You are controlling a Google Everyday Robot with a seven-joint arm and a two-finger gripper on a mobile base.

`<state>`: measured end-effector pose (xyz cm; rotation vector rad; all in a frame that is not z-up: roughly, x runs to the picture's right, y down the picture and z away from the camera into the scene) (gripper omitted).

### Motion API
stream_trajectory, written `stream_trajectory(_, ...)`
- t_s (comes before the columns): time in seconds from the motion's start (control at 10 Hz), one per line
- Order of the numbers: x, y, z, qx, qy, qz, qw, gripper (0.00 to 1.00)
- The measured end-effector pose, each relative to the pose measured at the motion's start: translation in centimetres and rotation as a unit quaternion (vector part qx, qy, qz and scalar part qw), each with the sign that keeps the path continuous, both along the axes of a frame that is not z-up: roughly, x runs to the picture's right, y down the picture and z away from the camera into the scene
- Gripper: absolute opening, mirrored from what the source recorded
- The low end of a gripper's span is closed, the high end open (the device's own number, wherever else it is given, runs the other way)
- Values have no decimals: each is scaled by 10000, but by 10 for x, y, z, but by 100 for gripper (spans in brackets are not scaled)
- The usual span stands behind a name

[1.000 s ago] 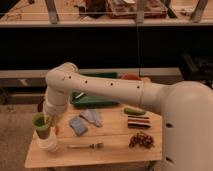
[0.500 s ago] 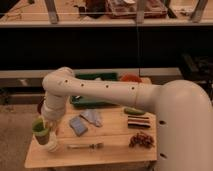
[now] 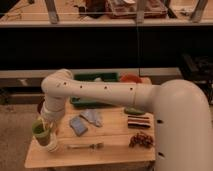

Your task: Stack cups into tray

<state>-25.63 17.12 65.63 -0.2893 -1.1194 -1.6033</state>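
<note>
Pale green translucent plastic cup [image 3: 40, 129]: light, thin-walled, slippery; best taken at rim. Tool [image 3: 46, 131] beside it at the worktop's [image 3: 110, 147] left end, grip unclear.

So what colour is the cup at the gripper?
Pale green, in the camera view: the cup sits at the gripper, above the table's left end.

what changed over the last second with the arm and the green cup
The gripper carried the pale green cup lower, down toward the cream-white cup at the table's left front corner. The green tray, the fork and the blue packet stayed put.
</note>
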Motion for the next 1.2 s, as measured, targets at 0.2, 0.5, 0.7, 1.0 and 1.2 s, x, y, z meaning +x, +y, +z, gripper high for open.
stream_trajectory(0.2, -1, 0, 1, 49, -6, 15, 10000, 80)
stream_trajectory(0.5, -2, -6, -6, 211, -146, 256, 9993, 80)
stream_trajectory(0.7, -3, -13, -22, 337, -327, 495, 9977, 80)
stream_trajectory(1.0, 4, -18, -33, 519, -216, 546, 9969, 80)
stream_trajectory(1.2, 15, -4, -18, 519, 7, 517, 9973, 80)
